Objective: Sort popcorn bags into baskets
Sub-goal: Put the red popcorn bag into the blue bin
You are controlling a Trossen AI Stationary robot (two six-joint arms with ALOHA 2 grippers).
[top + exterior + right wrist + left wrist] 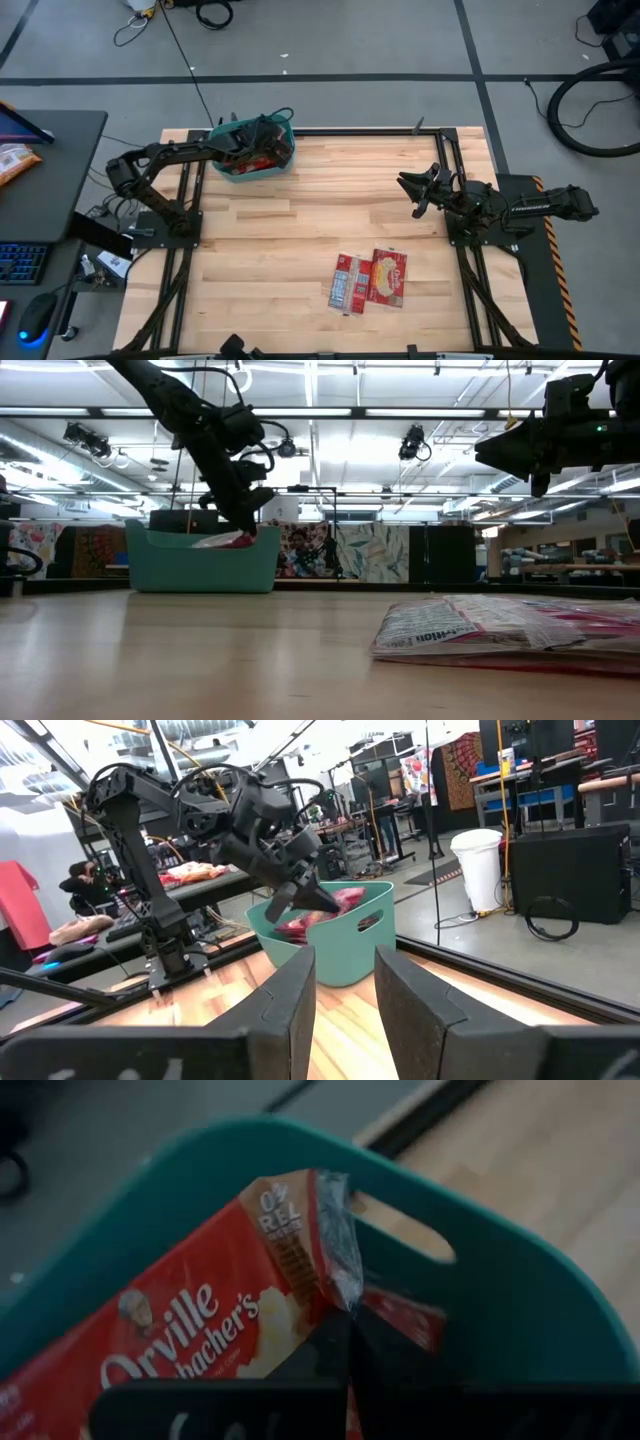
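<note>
Your teal basket (252,172) sits at the far left corner of the wooden table (300,240), and red popcorn bags already lie inside it. Your left gripper (262,143) reaches down over the basket's rim, its fingers pinched together on the edge of one red popcorn bag (210,1330), which hangs tilted inside the tub with its printed face showing. In the low view that bag (228,540) pokes up just above the basket wall (200,565). Two more popcorn bags (370,279) lie flat side by side, touching, on the table's near right part, well apart from the basket. Your right gripper (418,187) hovers above the table's right side, clear of those bags, its two fingers (290,995) spread apart and holding nothing.
</note>
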